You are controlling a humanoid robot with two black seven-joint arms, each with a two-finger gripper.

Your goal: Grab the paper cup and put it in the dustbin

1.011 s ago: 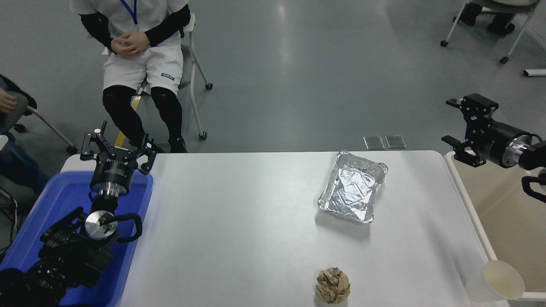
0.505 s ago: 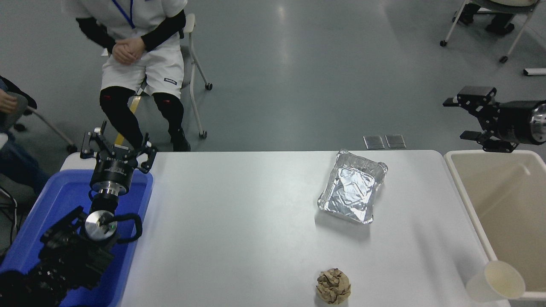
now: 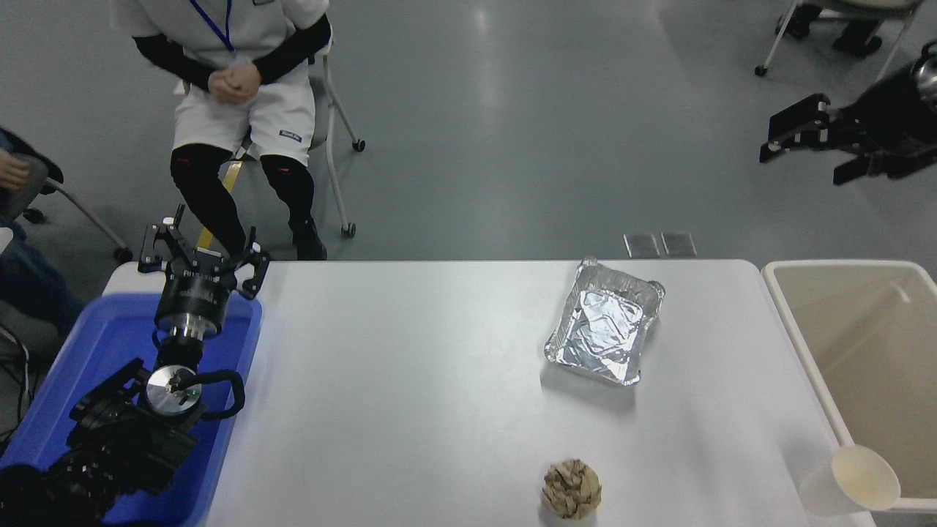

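The white paper cup point(image 3: 849, 483) stands tilted at the table's front right corner, leaning against the rim of the beige dustbin point(image 3: 804, 351), which stands off the table's right edge. My right gripper point(image 3: 801, 150) is open and empty, high up at the right edge, far above and behind the dustbin and well away from the cup. My left gripper point(image 3: 201, 255) is open and parked at the lower left, over the far end of the blue tray.
A silver foil tray point(image 3: 605, 329) lies at the table's back right. A crumpled brown paper ball point(image 3: 572, 490) sits near the front edge. A blue plastic tray point(image 3: 88, 344) lies under the left arm. A person sits at the far left point(image 3: 241, 95).
My right gripper has risen and moved back from over the dustbin's far corner to high at the right edge. The cup has stayed put. The seated person shifted slightly.
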